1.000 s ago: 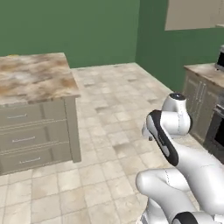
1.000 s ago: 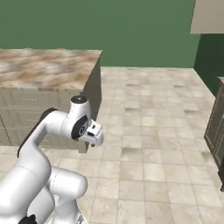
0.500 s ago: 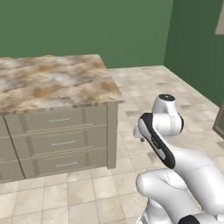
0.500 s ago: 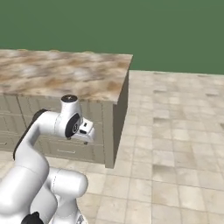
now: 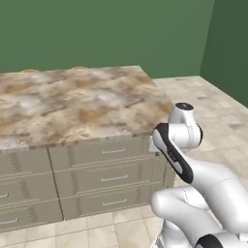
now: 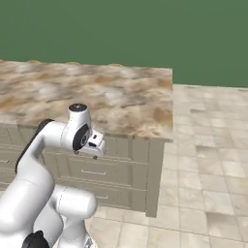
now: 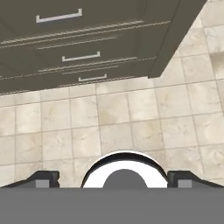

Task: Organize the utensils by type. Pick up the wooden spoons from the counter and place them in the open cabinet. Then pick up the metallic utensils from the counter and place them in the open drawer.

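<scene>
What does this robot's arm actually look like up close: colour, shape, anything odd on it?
The arm is glossy white, built of rounded, bulging segments with dark bands at the joints and a dark round cap on top. No loose cables show. The gripper ends in two small dark finger tips.

counter (image 5: pixel 77 104): beige-brown marbled stone worktop, level, on an island standing on a tiled floor before a green wall.
cupboard fronts (image 5: pixel 109 177): tan, stacked three high below the near edge, all shut, each with a grey bar handle.
</scene>
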Controlling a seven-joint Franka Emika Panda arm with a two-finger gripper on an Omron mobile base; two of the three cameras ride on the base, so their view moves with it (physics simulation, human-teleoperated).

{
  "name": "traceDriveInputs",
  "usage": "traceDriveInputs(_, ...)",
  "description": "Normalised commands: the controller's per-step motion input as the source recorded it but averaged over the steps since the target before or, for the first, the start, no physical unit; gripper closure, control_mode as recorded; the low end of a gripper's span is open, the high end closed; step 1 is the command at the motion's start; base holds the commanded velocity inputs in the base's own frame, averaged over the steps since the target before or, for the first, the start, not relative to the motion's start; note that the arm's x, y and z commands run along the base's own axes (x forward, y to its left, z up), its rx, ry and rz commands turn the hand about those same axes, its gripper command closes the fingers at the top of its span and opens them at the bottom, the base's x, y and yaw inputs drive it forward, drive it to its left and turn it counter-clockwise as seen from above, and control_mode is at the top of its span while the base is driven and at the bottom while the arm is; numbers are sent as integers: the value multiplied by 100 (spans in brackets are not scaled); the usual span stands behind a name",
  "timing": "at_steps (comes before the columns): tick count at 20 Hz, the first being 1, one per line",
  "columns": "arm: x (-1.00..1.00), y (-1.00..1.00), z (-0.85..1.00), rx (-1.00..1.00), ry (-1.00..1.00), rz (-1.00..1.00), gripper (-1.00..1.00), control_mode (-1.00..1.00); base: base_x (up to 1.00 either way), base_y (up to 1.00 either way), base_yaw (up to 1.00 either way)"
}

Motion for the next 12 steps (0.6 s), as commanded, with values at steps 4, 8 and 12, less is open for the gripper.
traceDriveInputs(4,0,0,0,0,0,0,-100,100,63,100,0)
traceDriveInputs(8,0,0,0,0,0,0,-100,100,53,100,0)
traceDriveInputs(12,0,0,0,0,0,0,-100,100,47,100,0)
